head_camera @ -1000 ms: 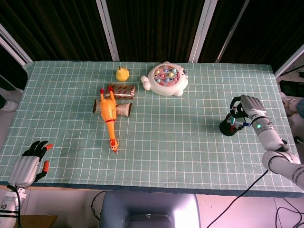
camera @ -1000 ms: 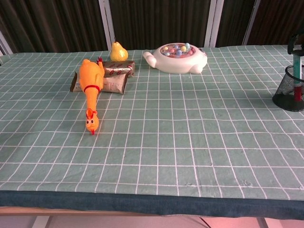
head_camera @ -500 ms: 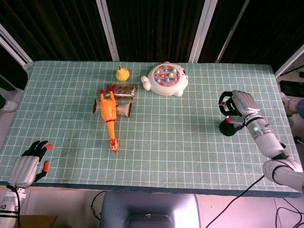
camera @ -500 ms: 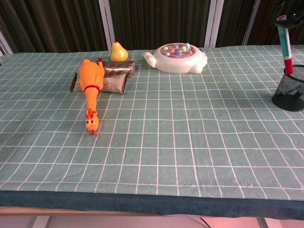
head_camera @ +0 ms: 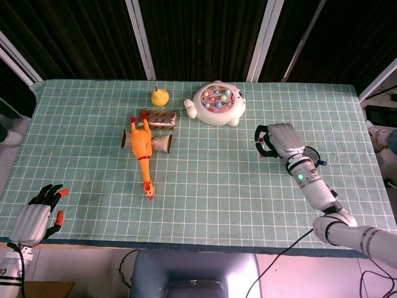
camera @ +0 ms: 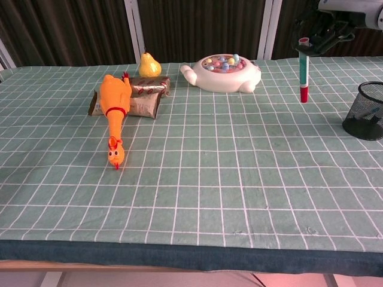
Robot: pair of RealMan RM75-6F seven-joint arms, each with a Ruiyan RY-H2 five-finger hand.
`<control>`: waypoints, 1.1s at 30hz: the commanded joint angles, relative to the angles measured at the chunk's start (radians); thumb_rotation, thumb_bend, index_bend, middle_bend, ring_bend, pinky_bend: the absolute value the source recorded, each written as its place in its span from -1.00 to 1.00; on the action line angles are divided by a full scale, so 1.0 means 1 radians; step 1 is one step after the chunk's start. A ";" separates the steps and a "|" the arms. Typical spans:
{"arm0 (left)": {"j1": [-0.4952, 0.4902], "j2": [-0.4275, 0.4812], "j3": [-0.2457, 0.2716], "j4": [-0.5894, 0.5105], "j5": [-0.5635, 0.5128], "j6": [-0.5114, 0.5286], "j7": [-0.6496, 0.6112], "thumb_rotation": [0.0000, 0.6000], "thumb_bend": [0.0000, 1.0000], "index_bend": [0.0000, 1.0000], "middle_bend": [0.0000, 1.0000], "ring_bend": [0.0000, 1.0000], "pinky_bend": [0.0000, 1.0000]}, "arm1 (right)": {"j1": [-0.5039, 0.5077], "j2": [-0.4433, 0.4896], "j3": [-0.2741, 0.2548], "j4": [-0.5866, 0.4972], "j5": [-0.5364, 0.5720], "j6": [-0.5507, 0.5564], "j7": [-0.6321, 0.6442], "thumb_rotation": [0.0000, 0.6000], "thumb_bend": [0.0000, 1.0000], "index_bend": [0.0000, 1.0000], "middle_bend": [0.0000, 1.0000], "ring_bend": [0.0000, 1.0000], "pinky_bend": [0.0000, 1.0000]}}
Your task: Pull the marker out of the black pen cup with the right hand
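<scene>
My right hand [head_camera: 280, 140] grips the top of a green marker with a red cap [camera: 303, 72]. The marker hangs upright in the air, red end down, clear of the cloth. In the chest view the right hand [camera: 329, 24] is at the top right. The black mesh pen cup [camera: 366, 110] stands on the table to the right of the marker and apart from it. In the head view my right forearm covers most of the cup. My left hand [head_camera: 35, 217] stays open at the near left table edge, holding nothing.
A rubber chicken [head_camera: 141, 149], two snack packs [head_camera: 158, 118] and a yellow pear [head_camera: 160, 96] lie at the middle left. A white fishing-game toy [head_camera: 217, 102] sits at the back centre. A green checked cloth [head_camera: 211, 180] covers the table.
My right hand has lifted the marker fully out of the black cup and carried it leftward, towards the table's middle. The cup stays put. The left hand has not moved.
</scene>
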 commanded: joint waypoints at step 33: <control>-0.003 0.006 0.006 0.000 0.011 -0.007 -0.014 1.00 0.15 -0.54 -0.75 -0.81 -0.35 | 0.030 -0.411 -0.062 0.510 -0.039 0.030 -0.286 1.00 -0.37 -0.61 1.00 1.00 1.00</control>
